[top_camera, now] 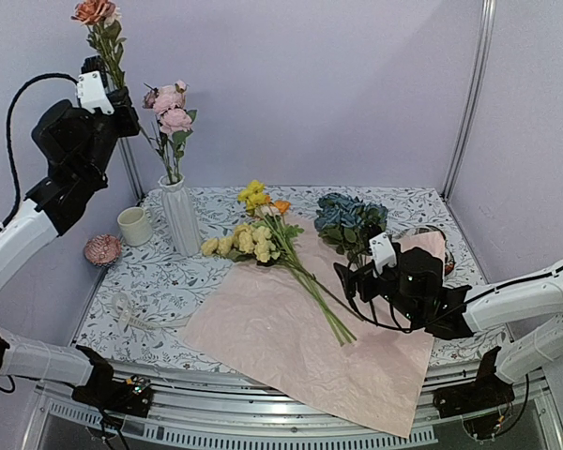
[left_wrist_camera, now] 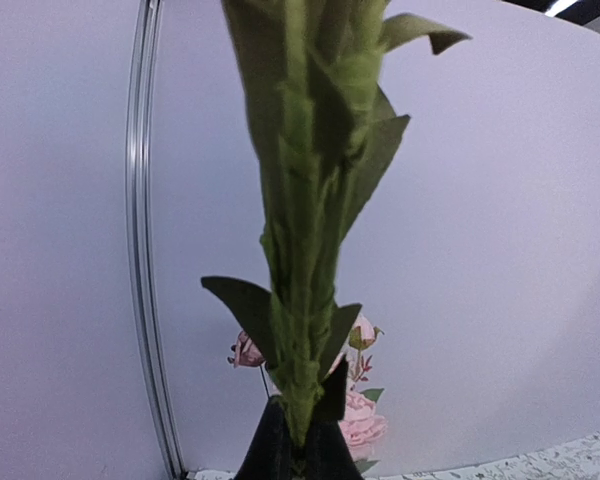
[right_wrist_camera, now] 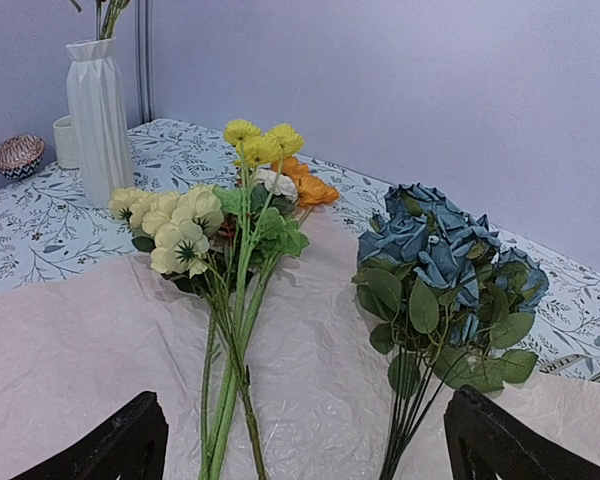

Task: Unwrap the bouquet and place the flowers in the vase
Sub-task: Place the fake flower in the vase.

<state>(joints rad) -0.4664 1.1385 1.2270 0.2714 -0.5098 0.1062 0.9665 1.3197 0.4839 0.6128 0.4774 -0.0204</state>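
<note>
Pink wrapping paper [top_camera: 263,328] lies flat, with loose flowers [top_camera: 263,239] across it. The white vase [top_camera: 180,220] stands beyond at the left, and high to its left the left gripper [top_camera: 111,80] pinches an orange rose stem [top_camera: 108,47]. The right gripper [top_camera: 349,284] hangs low over the paper.

Left wrist: the fingers [left_wrist_camera: 270,450] are pressed onto the green stem.

Right wrist: the fingers [right_wrist_camera: 120,445] are spread wide, with the blue cluster [right_wrist_camera: 450,260] lying ahead.

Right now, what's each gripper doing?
Left gripper: shut on a rose stem, raised high.
Right gripper: open, empty, over the pink paper.
</note>
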